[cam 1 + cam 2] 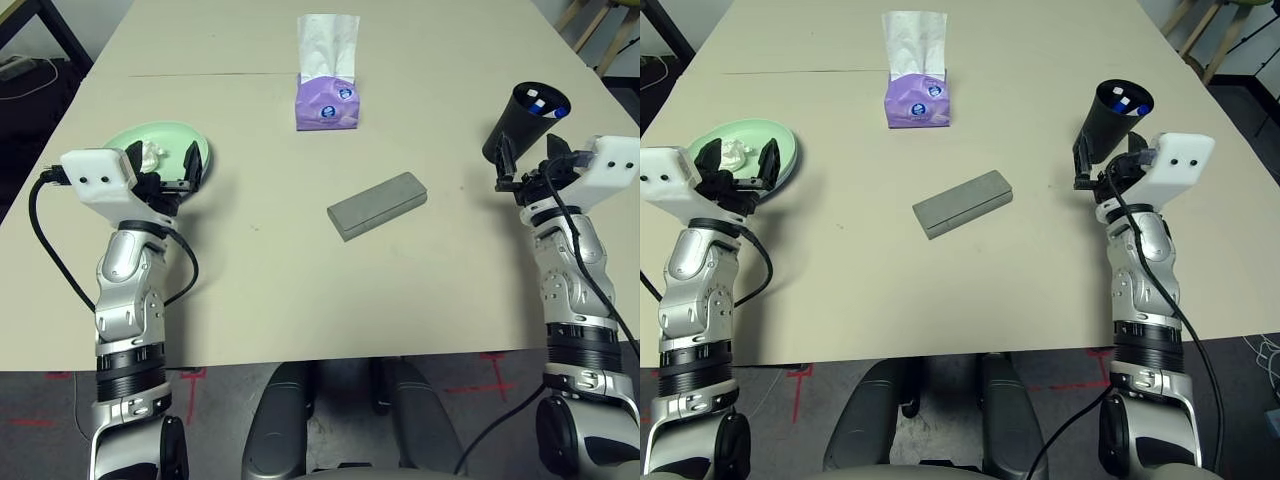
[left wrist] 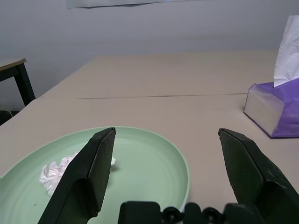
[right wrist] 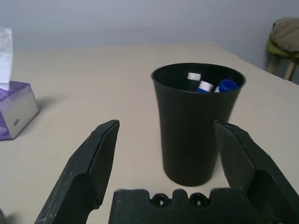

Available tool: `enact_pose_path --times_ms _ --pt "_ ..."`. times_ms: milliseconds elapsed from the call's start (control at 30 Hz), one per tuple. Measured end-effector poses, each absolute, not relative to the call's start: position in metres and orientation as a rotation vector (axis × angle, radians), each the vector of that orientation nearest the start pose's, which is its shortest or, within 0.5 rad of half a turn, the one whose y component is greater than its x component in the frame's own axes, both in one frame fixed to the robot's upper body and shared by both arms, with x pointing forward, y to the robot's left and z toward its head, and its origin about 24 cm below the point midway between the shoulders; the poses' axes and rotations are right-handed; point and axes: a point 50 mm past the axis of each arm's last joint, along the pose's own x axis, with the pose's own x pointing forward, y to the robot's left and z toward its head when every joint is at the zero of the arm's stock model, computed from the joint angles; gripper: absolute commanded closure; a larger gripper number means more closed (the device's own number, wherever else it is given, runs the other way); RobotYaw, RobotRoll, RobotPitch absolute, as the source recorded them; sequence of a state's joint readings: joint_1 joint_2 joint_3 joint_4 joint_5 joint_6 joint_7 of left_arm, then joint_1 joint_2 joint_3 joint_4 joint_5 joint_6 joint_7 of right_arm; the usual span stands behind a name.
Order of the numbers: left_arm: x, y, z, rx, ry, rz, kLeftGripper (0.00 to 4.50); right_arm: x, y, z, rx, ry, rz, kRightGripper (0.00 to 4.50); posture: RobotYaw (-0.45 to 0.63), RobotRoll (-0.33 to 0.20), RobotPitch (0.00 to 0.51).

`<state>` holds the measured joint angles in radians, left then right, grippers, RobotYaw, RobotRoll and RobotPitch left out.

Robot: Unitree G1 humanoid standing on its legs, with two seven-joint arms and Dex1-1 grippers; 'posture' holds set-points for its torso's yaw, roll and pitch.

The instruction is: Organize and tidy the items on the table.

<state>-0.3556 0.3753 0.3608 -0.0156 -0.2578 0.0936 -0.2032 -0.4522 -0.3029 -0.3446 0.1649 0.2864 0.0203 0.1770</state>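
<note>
From the head camera, the beige bench [image 1: 300, 280] carries a pale green plate [image 1: 165, 140] at the robot's left, with a crumpled tissue wad [image 1: 151, 153] lying in it. The left end effector [image 1: 165, 168] sits over the plate's near edge, its two black fingers spread wide and holding nothing. A grey glasses case [image 1: 377, 205] lies flat near the middle of the bench, set at a slant and well apart from both arms. Farther back stands a purple tissue box [image 1: 327, 100] with a white tissue sticking up from its top. At the robot's right a black cup [image 1: 525, 120] stands on the bench, with blue-capped pens [image 1: 545, 103] showing in its mouth. The right end effector [image 1: 525, 165] is just on the near side of the cup, fingers spread wide and empty.

The left wrist view shows the left fingers [image 2: 91, 175] wide apart above the green plate's rim, the tissue wad beyond one finger and the purple box off to the side.

The right wrist view shows the right fingers [image 3: 93, 163] wide apart with the upright cup between and beyond them, not touching it; white and blue pen ends sit inside.
</note>
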Motion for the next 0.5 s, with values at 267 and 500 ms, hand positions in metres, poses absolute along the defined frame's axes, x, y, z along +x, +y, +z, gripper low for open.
enact_pose_path --times_ms 267,500 --pt "0.291 0.276 0.165 0.086 -0.326 0.067 0.00 0.317 -0.272 0.162 0.019 -0.344 -0.081 0.06 0.02 0.000 0.219" --pt "0.290 0.278 0.163 0.083 -0.318 0.076 0.00 0.319 -0.275 0.162 0.016 -0.345 -0.089 0.06 0.02 0.000 0.219"
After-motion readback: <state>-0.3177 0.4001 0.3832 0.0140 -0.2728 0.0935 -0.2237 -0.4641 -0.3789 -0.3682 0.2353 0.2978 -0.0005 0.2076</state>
